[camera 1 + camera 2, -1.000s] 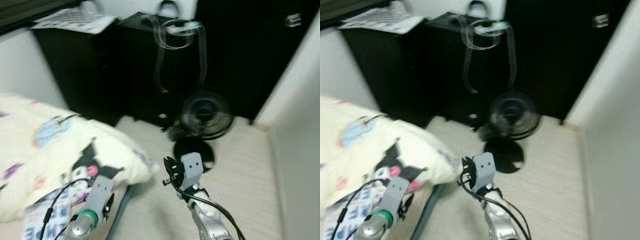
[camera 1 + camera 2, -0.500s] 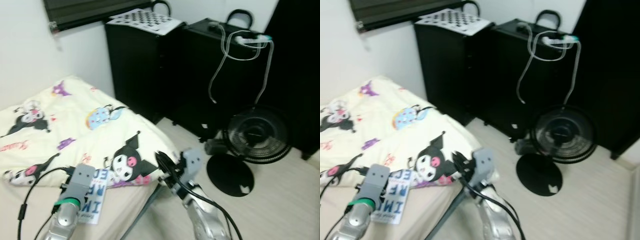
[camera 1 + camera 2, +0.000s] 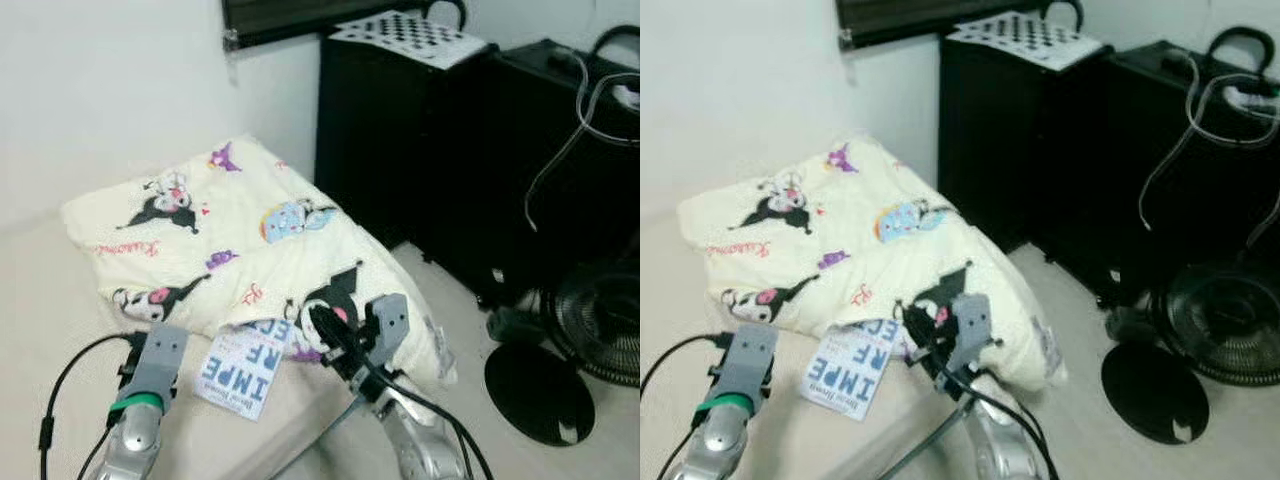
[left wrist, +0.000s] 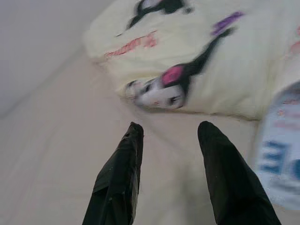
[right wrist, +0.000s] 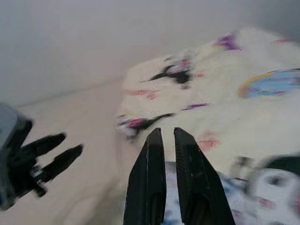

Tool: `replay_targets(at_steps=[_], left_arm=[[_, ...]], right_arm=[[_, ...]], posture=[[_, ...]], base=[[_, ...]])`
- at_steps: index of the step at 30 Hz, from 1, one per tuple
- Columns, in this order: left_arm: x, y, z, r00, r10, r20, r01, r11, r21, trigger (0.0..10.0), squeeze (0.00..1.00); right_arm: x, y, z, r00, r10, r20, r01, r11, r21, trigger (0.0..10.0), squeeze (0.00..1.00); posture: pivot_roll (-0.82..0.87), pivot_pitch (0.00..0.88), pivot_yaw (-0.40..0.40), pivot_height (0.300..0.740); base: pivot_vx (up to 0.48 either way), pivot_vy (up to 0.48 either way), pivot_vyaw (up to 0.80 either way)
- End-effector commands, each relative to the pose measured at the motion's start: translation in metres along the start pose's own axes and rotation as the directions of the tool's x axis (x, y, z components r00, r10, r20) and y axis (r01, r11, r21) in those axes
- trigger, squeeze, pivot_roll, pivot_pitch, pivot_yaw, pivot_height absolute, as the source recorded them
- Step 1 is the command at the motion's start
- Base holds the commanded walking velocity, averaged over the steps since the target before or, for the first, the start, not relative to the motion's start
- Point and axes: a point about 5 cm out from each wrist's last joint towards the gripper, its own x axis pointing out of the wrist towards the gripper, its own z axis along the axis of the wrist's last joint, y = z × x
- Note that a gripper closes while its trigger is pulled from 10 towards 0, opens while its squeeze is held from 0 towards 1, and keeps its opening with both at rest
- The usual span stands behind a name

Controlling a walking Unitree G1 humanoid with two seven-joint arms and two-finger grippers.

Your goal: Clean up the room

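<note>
A cream cartoon-print blanket (image 3: 240, 240) lies crumpled on the bed (image 3: 50, 300), draping over its edge. The left hand (image 4: 168, 136) hovers fingers apart above the mattress; the right hand (image 5: 168, 136), fingers nearly together, points at the blanket.

A tall black cabinet (image 3: 385, 130) stands against the white wall (image 3: 110, 90), a checkerboard sheet (image 3: 412, 26) lying on its top. Beside it sits a black case (image 3: 530, 160) with clear tubing (image 3: 575, 120) draped over. A black fan (image 3: 600, 320) rests on the pale floor (image 3: 470, 300).
</note>
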Motion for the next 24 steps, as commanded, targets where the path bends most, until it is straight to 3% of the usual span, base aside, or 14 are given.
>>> replay_targets(at_steps=[1, 13, 24], left_arm=[[-0.003, 0.000, -0.006, 1.000, 0.001, -0.031, -0.001, 1.000, 0.010, 10.0, 0.00], [-0.001, -0.002, -0.001, 1.000, -0.017, -0.023, 0.017, 1.000, 0.005, 10.0, 0.00], [-0.001, -0.007, 0.002, 0.999, -0.048, -0.024, 0.048, 0.999, -0.002, 10.0, 0.00]], right_arm=[[-0.002, 0.004, -0.004, 1.000, -0.012, -0.002, 0.012, 0.999, 0.040, 10.0, 0.00], [-0.006, -0.003, -0.011, 0.997, -0.066, -0.041, 0.069, 0.996, 0.061, 10.0, 0.00], [-0.014, -0.017, -0.022, 0.977, -0.184, -0.111, 0.189, 0.981, 0.034, 10.0, 0.00]], posture=[[-0.03, 0.032, 0.036, 0.740], [-0.02, 0.033, 0.041, 0.740], [-0.02, 0.033, 0.040, 0.740]], base=[[0.000, 0.000, 0.80], [0.000, 0.000, 0.75], [0.000, 0.000, 0.00]])
